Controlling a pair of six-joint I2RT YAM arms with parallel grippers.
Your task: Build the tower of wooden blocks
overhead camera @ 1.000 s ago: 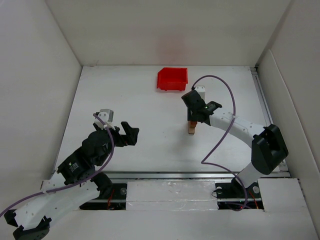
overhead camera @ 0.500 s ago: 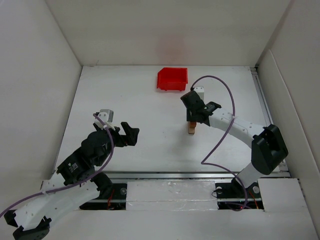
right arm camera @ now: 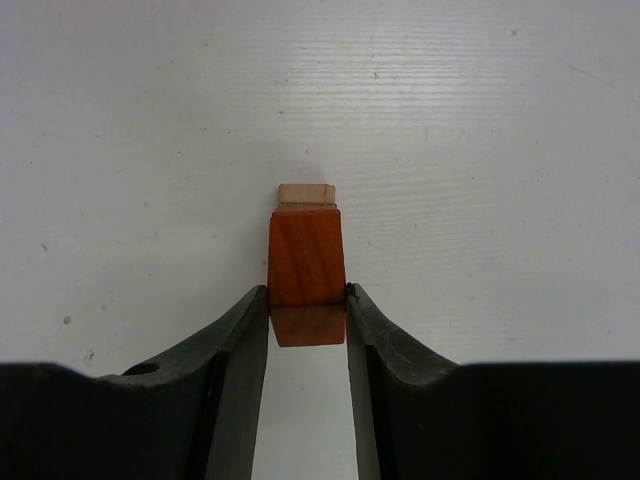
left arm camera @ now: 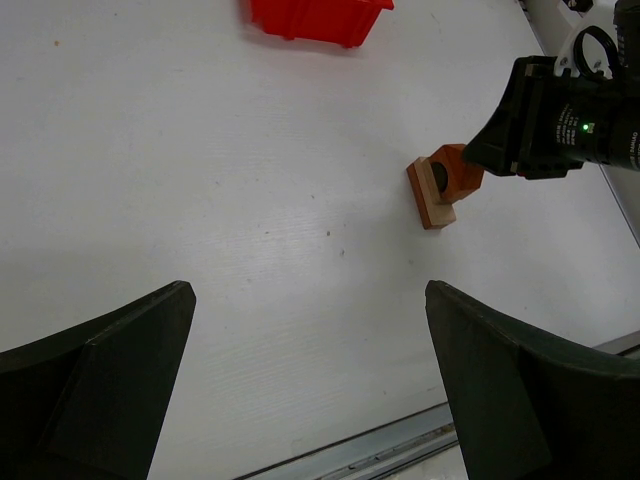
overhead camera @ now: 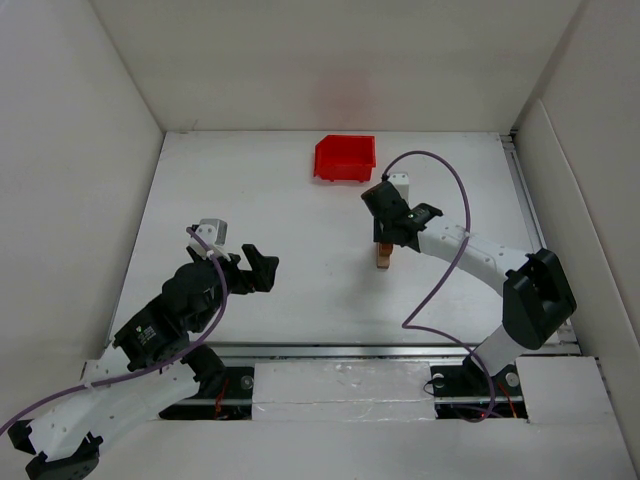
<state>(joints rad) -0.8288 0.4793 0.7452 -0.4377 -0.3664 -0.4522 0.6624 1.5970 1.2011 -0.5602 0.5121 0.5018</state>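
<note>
My right gripper [right arm camera: 306, 292] is shut on an orange-brown wooden block [right arm camera: 306, 262] with a peaked end. This block rests against a light tan block [right arm camera: 305, 194] that lies on the white table. From the left wrist view the pair of blocks [left arm camera: 443, 184] stands at the right, with the right gripper [left arm camera: 548, 118] reaching in from the side. In the top view the blocks [overhead camera: 384, 258] sit right of centre under the right gripper [overhead camera: 388, 238]. My left gripper [left arm camera: 308, 300] hangs wide open over bare table, far left of the blocks [overhead camera: 262, 270].
A red plastic bin [overhead camera: 345, 157] stands at the back centre, also seen in the left wrist view as the red bin [left arm camera: 318, 18]. White walls enclose the table on three sides. A metal rail [overhead camera: 400, 350] runs along the near edge.
My right gripper has stayed in place with the block in it. The left arm has not moved.
</note>
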